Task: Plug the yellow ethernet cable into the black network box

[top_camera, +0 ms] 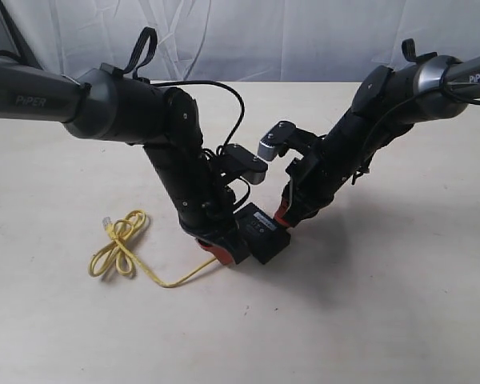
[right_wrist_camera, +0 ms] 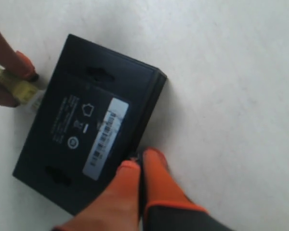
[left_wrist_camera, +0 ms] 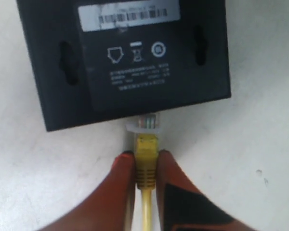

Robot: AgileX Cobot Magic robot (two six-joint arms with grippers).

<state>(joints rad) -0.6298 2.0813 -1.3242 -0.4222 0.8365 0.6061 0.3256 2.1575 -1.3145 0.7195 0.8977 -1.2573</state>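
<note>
Insertion is the step in hand, as I judge it. The clear plastic plug (left_wrist_camera: 147, 124) on the end of the thin bright-yellow ethernet cable (left_wrist_camera: 147, 207) has its tip touching the side wall of the small flat black plastic network box (left_wrist_camera: 130, 72). I cannot tell whether it has entered a port or only rests against the edge.

Your left fingers (left_wrist_camera: 123, 168) are clamped on the yellow boot just behind that plug, one orange pad on each side, with the cord running back between them. Your right fingers (right_wrist_camera: 127, 180) are pressed together with nothing between them. Their tips touch the opposite long side of the box, where they can serve as a backstop.

To do this well, push straight along the plug's own axis, level with the pale counter (top_camera: 384, 320). Let the right fingers take the push so the box neither slides nor pivots. The box wall looks slightly askew to the plug, so square them up before pressing, since a tilted plug will likely jam on the port's lip. Ease in slowly, because the grip is on the boot and a hard shove may bend the cord rather than drive the plug home.

The rest of the cable lies in a loose loop on the counter, well apart from the box on the left arm's side, and looks slack enough not to drag.
</note>
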